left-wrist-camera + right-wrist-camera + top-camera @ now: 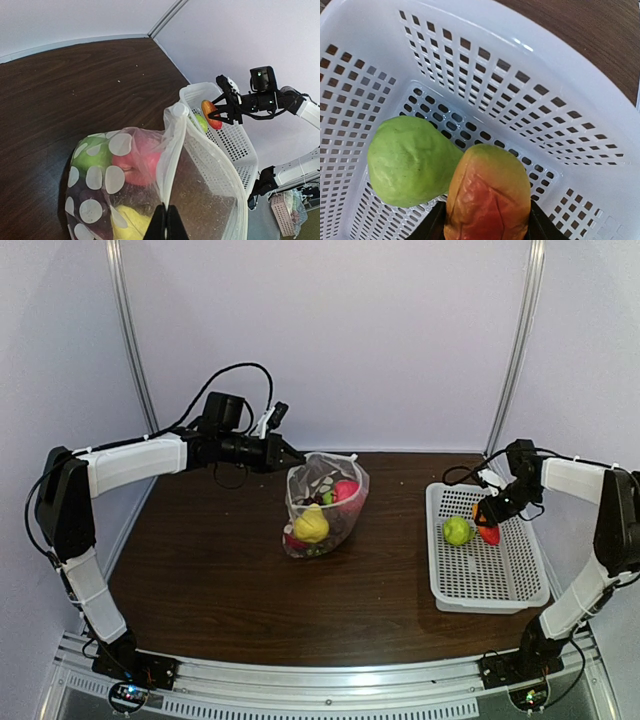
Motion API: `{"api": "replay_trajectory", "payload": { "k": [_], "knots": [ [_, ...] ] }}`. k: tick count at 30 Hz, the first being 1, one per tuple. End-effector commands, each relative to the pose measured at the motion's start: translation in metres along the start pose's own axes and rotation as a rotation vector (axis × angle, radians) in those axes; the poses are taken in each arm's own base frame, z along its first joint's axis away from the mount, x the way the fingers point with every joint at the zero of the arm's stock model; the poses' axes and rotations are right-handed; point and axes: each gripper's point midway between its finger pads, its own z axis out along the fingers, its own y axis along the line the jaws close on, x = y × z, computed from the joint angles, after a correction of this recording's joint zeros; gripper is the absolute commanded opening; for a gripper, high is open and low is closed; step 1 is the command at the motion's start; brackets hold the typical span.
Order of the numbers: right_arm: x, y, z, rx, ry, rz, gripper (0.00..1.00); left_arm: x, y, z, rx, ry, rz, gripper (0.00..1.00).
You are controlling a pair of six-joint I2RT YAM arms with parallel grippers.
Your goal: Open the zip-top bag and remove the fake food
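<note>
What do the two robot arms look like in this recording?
The left arm and right arm match: black joints, white sleeves over the links, thin black cables looping by the wrists. Each ends in a black camera block and slim black jaws. Both bases sit on a silver metal rail.
</note>
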Motion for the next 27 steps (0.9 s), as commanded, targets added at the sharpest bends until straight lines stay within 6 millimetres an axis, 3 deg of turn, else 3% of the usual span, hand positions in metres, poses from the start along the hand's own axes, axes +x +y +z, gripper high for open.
{"api": "replay_trajectory", "payload": {
  "k": [1,7,11,15,18,21,27],
  "knots": [
    [0.009,-0.009,0.016,0.028,0.028,0.000,0.43,-0.012,-0.008,0.000,0.007,-0.023,0.049,0.00],
    [0.011,-0.012,0.028,0.033,0.042,-0.005,0.56,-0.011,-0.010,0.000,0.012,-0.022,0.053,0.00],
    [0.011,-0.013,0.025,0.040,0.046,-0.004,0.67,-0.012,-0.010,0.000,0.013,-0.023,0.056,0.00],
    [0.001,-0.015,0.006,0.056,0.024,-0.009,0.73,-0.011,-0.010,0.000,0.012,-0.021,0.055,0.00],
    [-0.023,-0.007,-0.022,0.042,-0.055,-0.020,0.70,-0.011,-0.010,0.001,0.015,-0.019,0.055,0.00],
    [-0.059,0.018,-0.059,-0.014,-0.167,-0.085,0.67,-0.009,-0.011,0.003,0.023,-0.012,0.053,0.00],
    [-0.142,0.120,-0.127,-0.162,-0.397,-0.331,0.61,-0.005,-0.015,0.007,0.038,0.000,0.057,0.00]
  ]
}}
